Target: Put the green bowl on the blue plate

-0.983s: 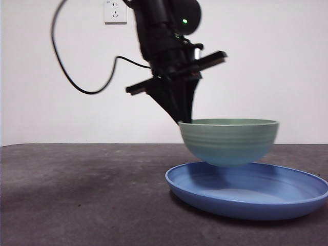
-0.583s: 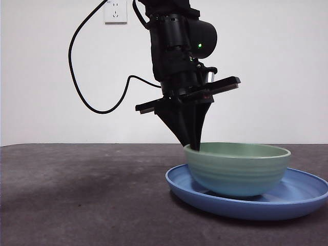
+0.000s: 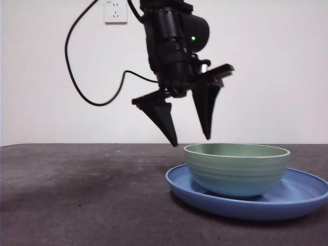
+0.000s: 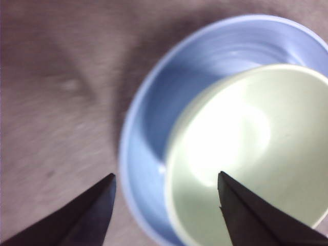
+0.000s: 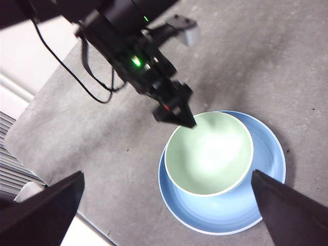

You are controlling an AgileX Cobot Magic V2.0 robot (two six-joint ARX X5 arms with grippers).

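Observation:
The green bowl [image 3: 236,171] stands upright on the blue plate [image 3: 302,192], a little left of the plate's middle. My left gripper [image 3: 190,141] is open and empty, its two black fingertips just above and clear of the bowl's left rim. The left wrist view shows the bowl [image 4: 251,154] in the plate [image 4: 154,128] below the open jaws of this gripper [image 4: 166,176]. My right gripper [image 5: 167,174] is open and empty, high above the table. Its view looks down on the bowl [image 5: 210,154], the plate [image 5: 266,205] and the left gripper [image 5: 179,115].
The dark grey table [image 3: 77,195] stretches left of the plate. A black cable [image 3: 77,87] hangs from the left arm before the white wall, under a wall socket [image 3: 115,10]. The table's edge [image 5: 77,210] shows in the right wrist view.
The left gripper lowered the bowl onto the plate, then opened, let go of the rim and rose a little. The bowl now rests on the plate.

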